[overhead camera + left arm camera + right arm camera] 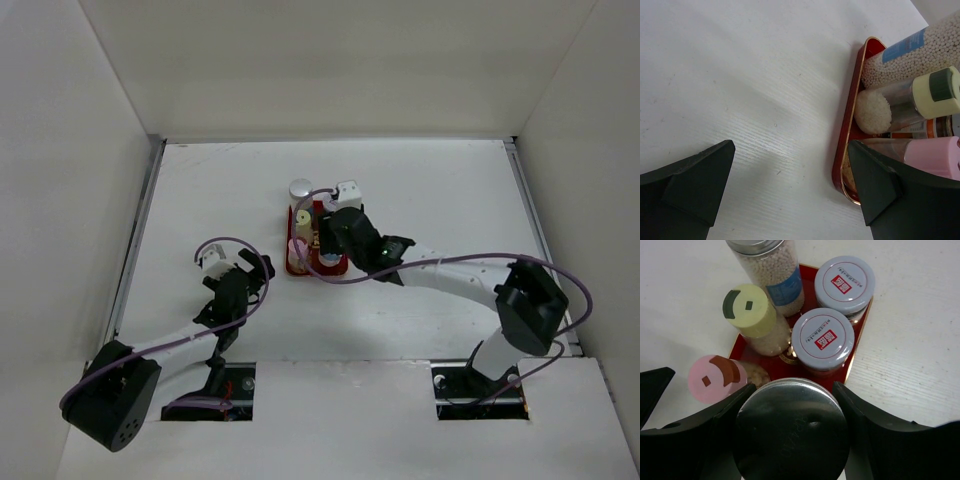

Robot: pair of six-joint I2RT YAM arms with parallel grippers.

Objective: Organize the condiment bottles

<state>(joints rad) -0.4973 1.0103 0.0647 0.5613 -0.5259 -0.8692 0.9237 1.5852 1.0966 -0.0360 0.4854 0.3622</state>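
The condiment bottles stand packed in a red tray (742,347) at the middle of the table (292,265). My right gripper (792,432) is shut on a silver-capped bottle (790,440) at the tray's near end, one finger on each side of its cap. Beyond it stand a pink-capped bottle (715,377), a yellow-green-capped bottle (747,310), two white-lidded jars (822,337) (845,282) and a tall bottle of white beads (775,275). My left gripper (790,150) hangs open over bare table, just left of the tray (845,135), with nothing between its fingers.
White walls close in the table on the left, far and right sides. The right arm (450,270) stretches from its base at the near right across to the tray. The left arm (170,340) reaches in from the near left.
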